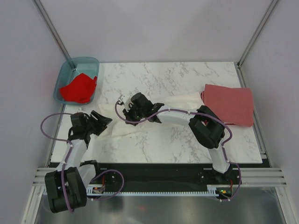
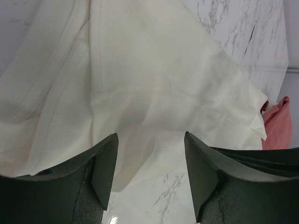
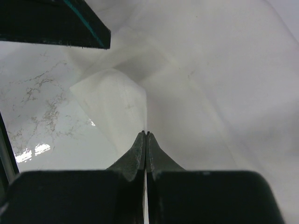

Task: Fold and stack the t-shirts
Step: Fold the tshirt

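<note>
Pale grey walls close in a white marble table [image 1: 187,77], seen from above and behind the two arms. Across the middle of it lies the white t-shirt [image 1: 180,100], spread loose and rumpled with its plain side up and no print showing, stretching from the left arm's reach to the far right part of the table. Both arms work at this shirt's left end.

Over the shirt's left near edge hangs the left gripper [image 2: 150,140], its two dark fingers standing well apart. Cream cloth and a patch of bare marble show in the gap between them, and nothing is held.

A little farther along the shirt, toward its middle, the right gripper [image 3: 146,134] has its fingers pressed flat together. The tips sit right at a raised crease in the white cloth, beside a turned-over corner. Whether a pinch of cloth is caught between them cannot be told.

At the shirt's right end a dull brick-red t-shirt [image 1: 229,103] lies folded flat in a neat rectangle, its edge just beside the white cloth. Beyond the shirt's left end, at the table's far left corner, a translucent teal tub [image 1: 85,59] holds a bright red t-shirt [image 1: 78,88], crumpled inside it
</note>
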Motion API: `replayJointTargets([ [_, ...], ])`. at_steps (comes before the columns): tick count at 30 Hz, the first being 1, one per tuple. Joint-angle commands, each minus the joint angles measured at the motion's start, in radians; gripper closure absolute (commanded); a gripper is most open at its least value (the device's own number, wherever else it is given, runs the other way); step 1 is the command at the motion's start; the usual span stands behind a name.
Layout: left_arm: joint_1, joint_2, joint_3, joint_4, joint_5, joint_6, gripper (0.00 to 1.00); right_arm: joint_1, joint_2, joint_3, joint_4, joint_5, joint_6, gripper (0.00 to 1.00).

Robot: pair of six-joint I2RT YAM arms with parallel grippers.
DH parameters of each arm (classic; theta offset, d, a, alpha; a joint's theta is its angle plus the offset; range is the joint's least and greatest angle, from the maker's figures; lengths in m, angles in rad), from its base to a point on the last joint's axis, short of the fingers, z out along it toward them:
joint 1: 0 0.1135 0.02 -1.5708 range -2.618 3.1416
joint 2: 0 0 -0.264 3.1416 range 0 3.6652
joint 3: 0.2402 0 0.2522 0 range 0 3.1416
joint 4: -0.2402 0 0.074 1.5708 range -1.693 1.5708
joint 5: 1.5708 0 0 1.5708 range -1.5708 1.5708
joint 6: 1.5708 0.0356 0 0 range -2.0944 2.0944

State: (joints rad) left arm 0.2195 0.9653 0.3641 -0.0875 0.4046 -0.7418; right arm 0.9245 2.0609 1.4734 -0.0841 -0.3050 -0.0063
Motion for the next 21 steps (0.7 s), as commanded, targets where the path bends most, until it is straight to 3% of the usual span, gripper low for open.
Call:
replayJointTargets([
  [1, -0.014, 0.01, -0.019, 0.064, 0.088, 0.053, 0.34, -0.004, 0.011, 0.031, 0.046, -0.005, 0.029, 1.0],
  [11, -0.068, 0.091, -0.011, 0.083, 0.077, 0.056, 0.39, -0.012, 0.008, 0.024, 0.058, -0.039, 0.035, 1.0],
  [14, -0.069, 0.145, -0.008, 0.127, 0.095, 0.053, 0.51, -0.01, 0.013, 0.024, 0.058, -0.04, 0.04, 1.0],
  [15, -0.069, 0.156, -0.008, 0.138, 0.106, 0.053, 0.65, -0.013, 0.015, 0.024, 0.058, -0.039, 0.042, 0.99],
  [17, -0.069, 0.177, -0.011, 0.166, 0.132, 0.052, 0.78, -0.013, 0.015, 0.022, 0.061, -0.04, 0.049, 0.93],
  [18, -0.071, 0.182, -0.011, 0.17, 0.14, 0.051, 0.91, -0.015, 0.016, 0.021, 0.061, -0.043, 0.052, 0.91],
  [21, -0.071, 0.181, -0.016, 0.19, 0.158, 0.052, 0.98, -0.022, 0.013, 0.013, 0.07, -0.049, 0.065, 0.81],
])
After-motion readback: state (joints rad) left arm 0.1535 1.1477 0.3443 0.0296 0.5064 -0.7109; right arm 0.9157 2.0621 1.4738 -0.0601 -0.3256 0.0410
